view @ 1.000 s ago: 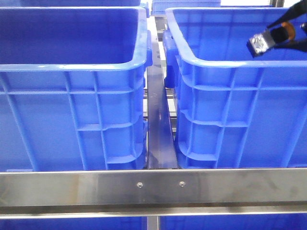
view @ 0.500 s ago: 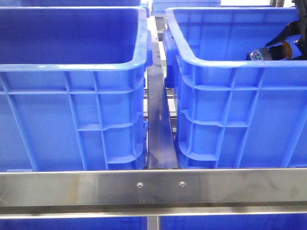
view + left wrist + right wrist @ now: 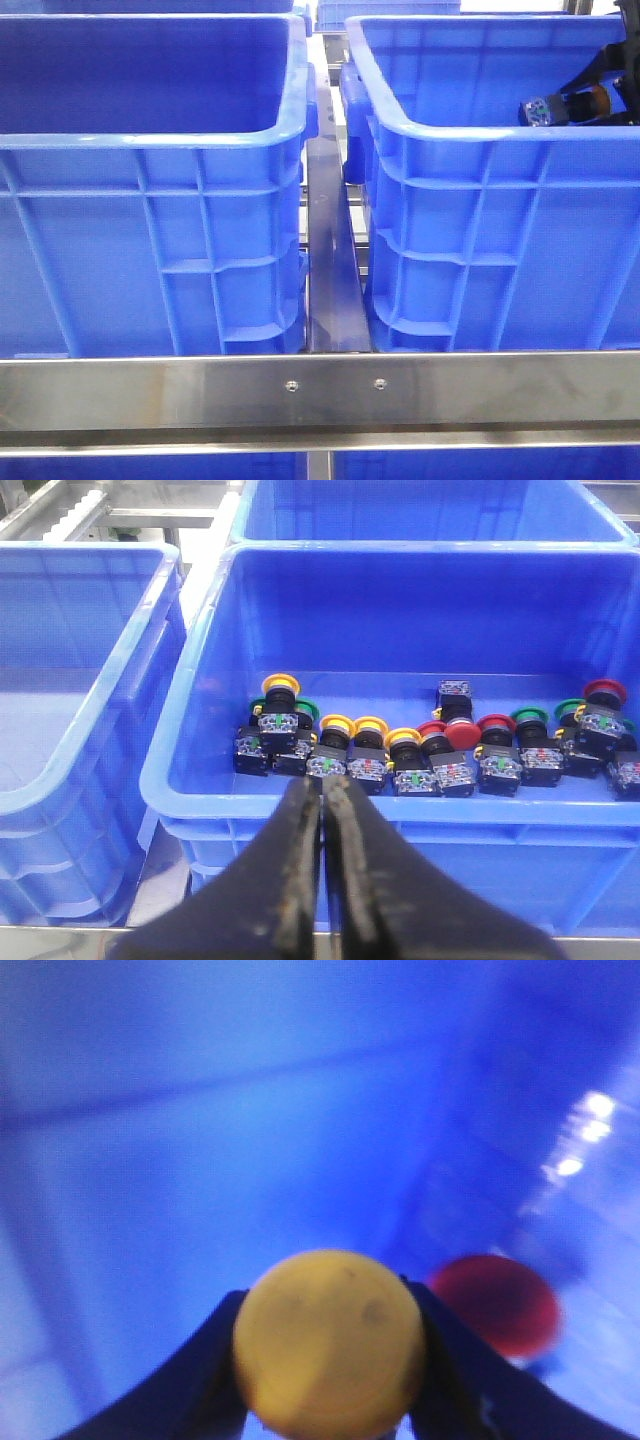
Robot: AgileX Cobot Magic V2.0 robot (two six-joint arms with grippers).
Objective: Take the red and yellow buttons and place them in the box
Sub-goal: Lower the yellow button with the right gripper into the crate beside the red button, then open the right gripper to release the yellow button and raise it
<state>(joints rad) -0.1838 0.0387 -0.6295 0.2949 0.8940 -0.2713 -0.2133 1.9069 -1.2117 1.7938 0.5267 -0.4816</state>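
Yellow cap fills my right wrist view: my right gripper point(image 3: 328, 1360) is clamped on a yellow button point(image 3: 328, 1343), with a blurred red button point(image 3: 497, 1303) lying beyond it. Since a second ago it has barely moved, staying just inside the right crate's rim. My left gripper point(image 3: 322, 810), fingers pressed together and empty, hovers before a bin point(image 3: 400, 810) holding a row of buttons point(image 3: 400, 755).
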